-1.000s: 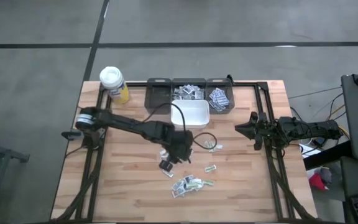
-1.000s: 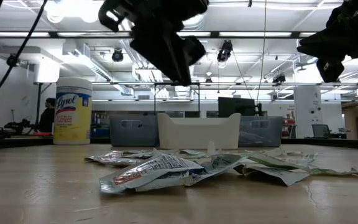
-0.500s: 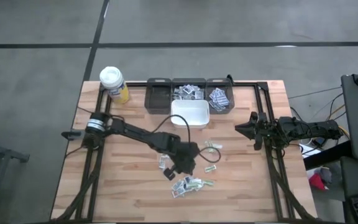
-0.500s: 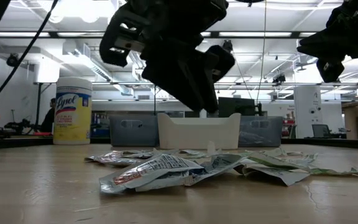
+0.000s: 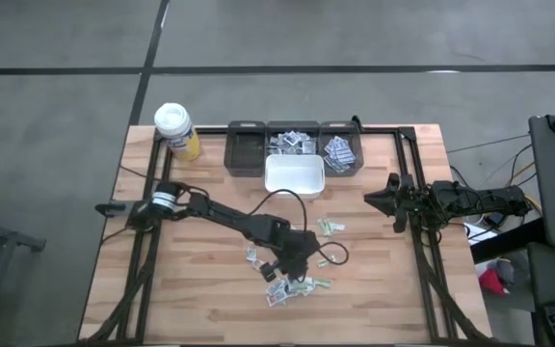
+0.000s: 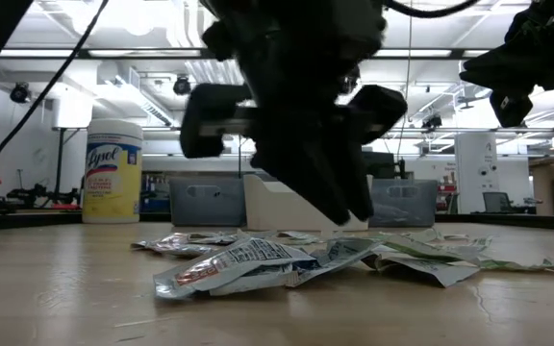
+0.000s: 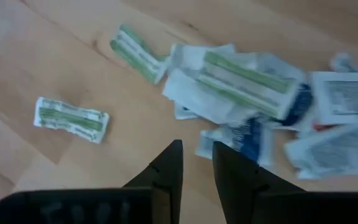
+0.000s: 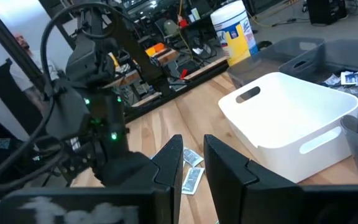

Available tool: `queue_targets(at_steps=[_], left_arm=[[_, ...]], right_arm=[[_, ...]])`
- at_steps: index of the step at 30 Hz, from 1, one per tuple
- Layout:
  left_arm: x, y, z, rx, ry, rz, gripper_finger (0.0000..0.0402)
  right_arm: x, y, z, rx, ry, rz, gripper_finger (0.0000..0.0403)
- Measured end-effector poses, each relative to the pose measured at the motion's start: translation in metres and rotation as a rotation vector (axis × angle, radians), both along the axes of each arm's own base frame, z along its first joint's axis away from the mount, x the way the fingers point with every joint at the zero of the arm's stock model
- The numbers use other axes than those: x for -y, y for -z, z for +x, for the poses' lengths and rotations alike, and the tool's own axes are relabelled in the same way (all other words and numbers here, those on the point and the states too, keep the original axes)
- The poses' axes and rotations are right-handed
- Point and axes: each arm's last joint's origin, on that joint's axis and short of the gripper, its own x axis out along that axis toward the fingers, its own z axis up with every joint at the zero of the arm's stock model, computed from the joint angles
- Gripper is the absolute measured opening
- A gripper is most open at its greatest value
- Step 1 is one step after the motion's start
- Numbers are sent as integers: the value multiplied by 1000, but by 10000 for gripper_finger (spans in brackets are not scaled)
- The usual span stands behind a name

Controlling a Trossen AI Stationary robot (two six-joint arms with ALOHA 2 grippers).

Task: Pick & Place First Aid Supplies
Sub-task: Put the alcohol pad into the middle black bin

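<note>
Left wrist view shows you the left gripper (image 7: 196,163) with fingers nearly together, a narrow gap, holding nothing; the first aid supplies (image 7: 247,93) lie heaped just beyond the fingertips; they look light, thin and crinkly, so pinch one raised packet edge.

Left arm (image 5: 220,214) stretched from left-centre of high view diagonally down toward lower centre, wrist bent downward. Left gripper (image 7: 196,163) held low at lower centre of high view; fingers (image 7: 169,168) seen nearly together in wrist view, narrow gap kept between them, nothing seen between tips. In low view, gripper looms large at centre. Right arm (image 5: 470,200) parked at right-centre of high view, raised; right gripper (image 5: 385,198) pointed toward frame centre, narrow gap seen between fingers, nothing held.
</note>
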Motion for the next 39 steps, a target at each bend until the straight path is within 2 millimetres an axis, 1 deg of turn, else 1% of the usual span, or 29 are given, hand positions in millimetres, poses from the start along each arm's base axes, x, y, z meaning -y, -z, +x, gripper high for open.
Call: queue_targets(at_steps=[6, 21, 24, 27, 29, 33, 39], left_arm=[[2, 1, 7, 4, 9, -4, 85], [3, 10, 4, -36, 36, -24, 85], [4, 15, 5, -42, 47, -41, 85], [5, 26, 8, -58, 59, -60, 82], [4, 30, 9, -68, 61, -68, 78], [0, 32, 9, -87, 47, -78, 62], [-7, 31, 10, -87, 40, -65, 20]], right_arm=[[0, 0, 0, -1, 0, 0, 63], [0, 0, 0, 0, 0, 0, 63], [0, 0, 0, 0, 0, 0, 63], [0, 0, 0, 0, 0, 0, 63], [0, 0, 0, 0, 0, 0, 63], [0, 0, 0, 0, 0, 0, 63], [0, 0, 0, 0, 0, 0, 63]])
